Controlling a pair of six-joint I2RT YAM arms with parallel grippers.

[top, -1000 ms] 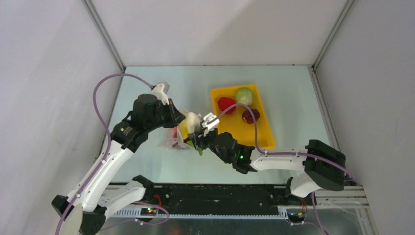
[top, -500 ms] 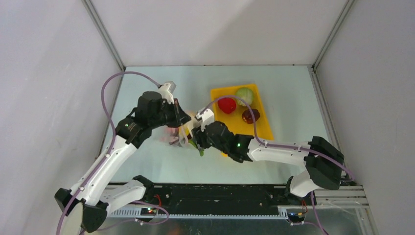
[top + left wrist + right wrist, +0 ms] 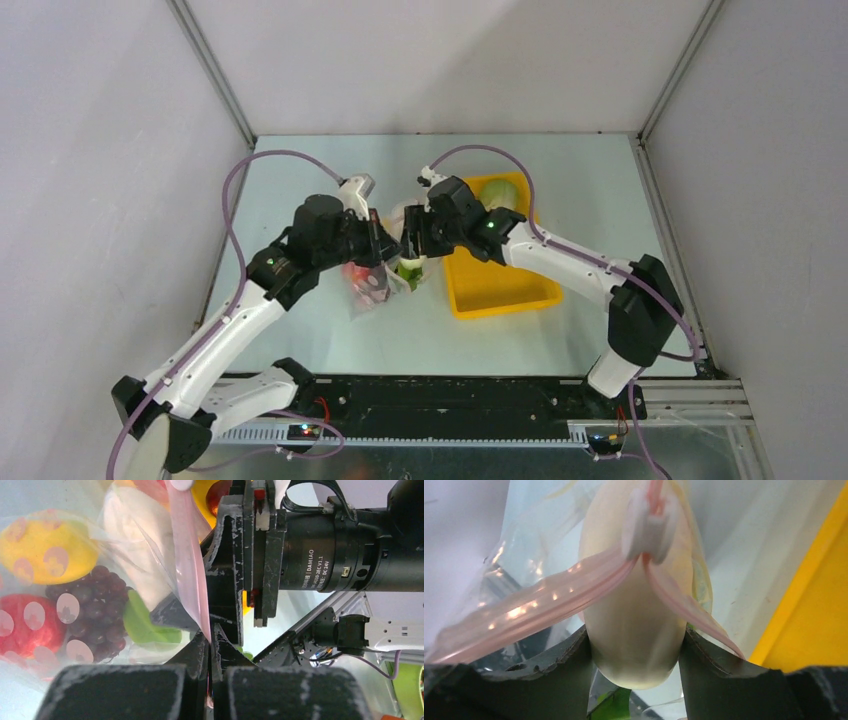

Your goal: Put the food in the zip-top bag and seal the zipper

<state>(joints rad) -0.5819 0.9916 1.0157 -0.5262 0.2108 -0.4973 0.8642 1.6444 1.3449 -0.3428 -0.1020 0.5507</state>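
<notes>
The pink zipper strip (image 3: 192,580) of the clear, pink-dotted floppy plastic bag (image 3: 60,595) is being pinched between the tightly pressed jaws of the left gripper (image 3: 210,637). A smooth white plastic radish (image 3: 634,605) is being clamped between the partly spread jaws of the right gripper (image 3: 634,655). Beyond those jaws, its far end is seemingly being poked into the bag's mouth, the strip parting around it.

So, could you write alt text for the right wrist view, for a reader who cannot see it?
Two dark jaws grip a white radish at the mouth of the clear zip-top bag; its pink zipper forks across the radish. A yellow tray lies right.
</notes>
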